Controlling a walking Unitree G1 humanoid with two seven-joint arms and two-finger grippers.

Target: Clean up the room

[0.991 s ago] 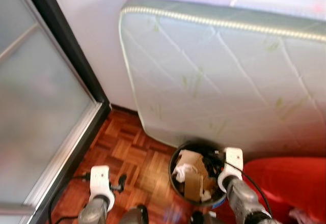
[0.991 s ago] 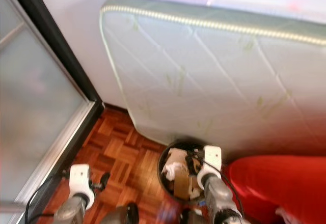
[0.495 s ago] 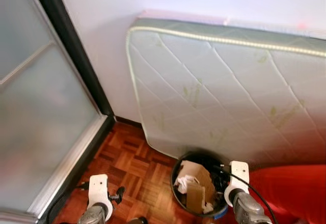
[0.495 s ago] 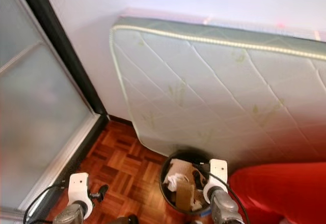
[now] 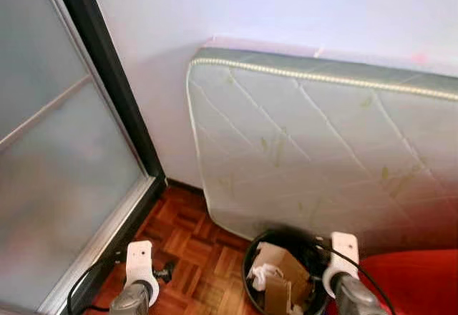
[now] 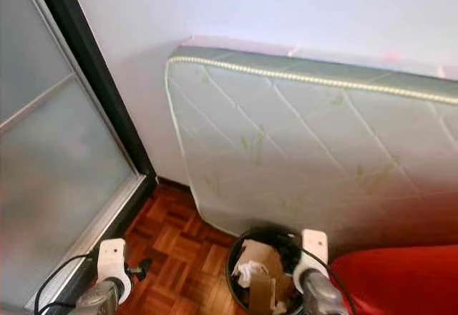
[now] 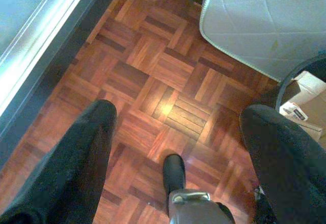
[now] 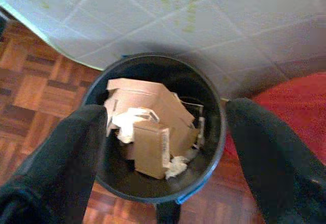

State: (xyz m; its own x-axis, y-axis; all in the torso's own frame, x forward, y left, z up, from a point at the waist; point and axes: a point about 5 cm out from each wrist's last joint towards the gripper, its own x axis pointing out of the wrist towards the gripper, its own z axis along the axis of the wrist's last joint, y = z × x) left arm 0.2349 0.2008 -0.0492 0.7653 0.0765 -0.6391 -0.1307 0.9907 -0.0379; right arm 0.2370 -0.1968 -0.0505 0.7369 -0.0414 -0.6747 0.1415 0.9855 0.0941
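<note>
A round black trash bin (image 5: 252, 252) stands on the parquet floor against a leaning mattress (image 5: 322, 150). It holds brown cardboard pieces (image 8: 145, 114) and crumpled white paper (image 8: 127, 121). My right gripper (image 8: 165, 147) hangs open right above the bin, nothing between its fingers (image 8: 270, 152). My left gripper (image 7: 175, 147) is open over bare parquet to the left of the bin, empty. Both wrists show at the lower edge of the eye views, the left (image 5: 139, 265) and the right (image 5: 342, 254).
A frosted sliding door (image 5: 50, 165) with a dark frame fills the left side. A red cushion or seat (image 5: 408, 279) lies at the lower right beside the bin. A white wall rises behind the mattress. Parquet floor (image 7: 153, 66) lies between door and bin.
The whole view has tilted upward, so bin and arms sit lower in the picture and more wall shows. Both grippers keep their place and stay open.
</note>
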